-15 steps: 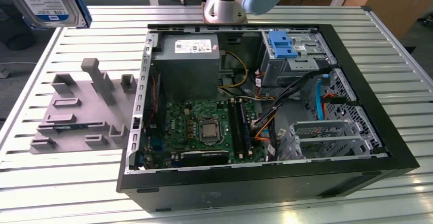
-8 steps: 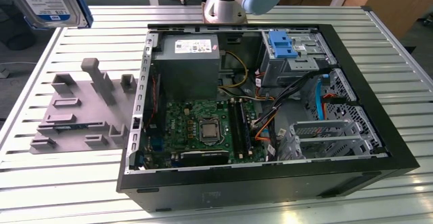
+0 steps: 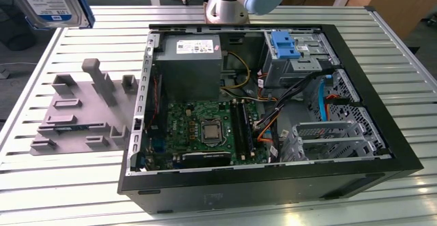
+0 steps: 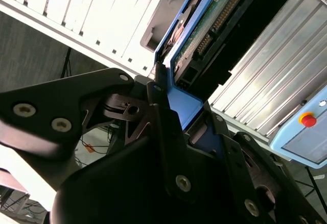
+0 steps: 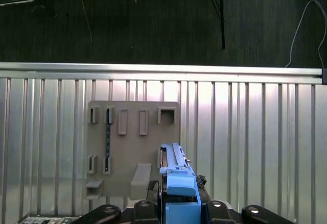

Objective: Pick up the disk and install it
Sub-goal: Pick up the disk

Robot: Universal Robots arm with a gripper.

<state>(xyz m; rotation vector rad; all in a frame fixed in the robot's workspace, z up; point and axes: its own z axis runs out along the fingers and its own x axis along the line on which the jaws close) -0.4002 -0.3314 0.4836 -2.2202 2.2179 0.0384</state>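
Note:
The disk (image 3: pixel 51 1), a silver drive with a white-and-blue label in a blue carrier frame, hangs high at the exterior view's top left, above the slatted table. In the second wrist view my gripper (image 4: pixel 186 109) is shut on the disk (image 4: pixel 204 35), its black fingers (image 4: pixel 159 101) clamping the blue frame's end. In the first wrist view the disk (image 5: pixel 176 175) stands edge-on between the gripper (image 5: pixel 179 206) jaws, above the grey holder plate (image 5: pixel 133 147).
The open computer case (image 3: pixel 382 149) lies on the table, with a grey power supply box (image 3: pixel 190 57), a motherboard (image 3: pixel 204 129) and a drive cage with a blue latch bracket (image 3: pixel 285 44). The grey holder plate (image 3: pixel 82 113) sits to its left in the exterior view. A pendant with a red button (image 4: pixel 308 119) lies nearby.

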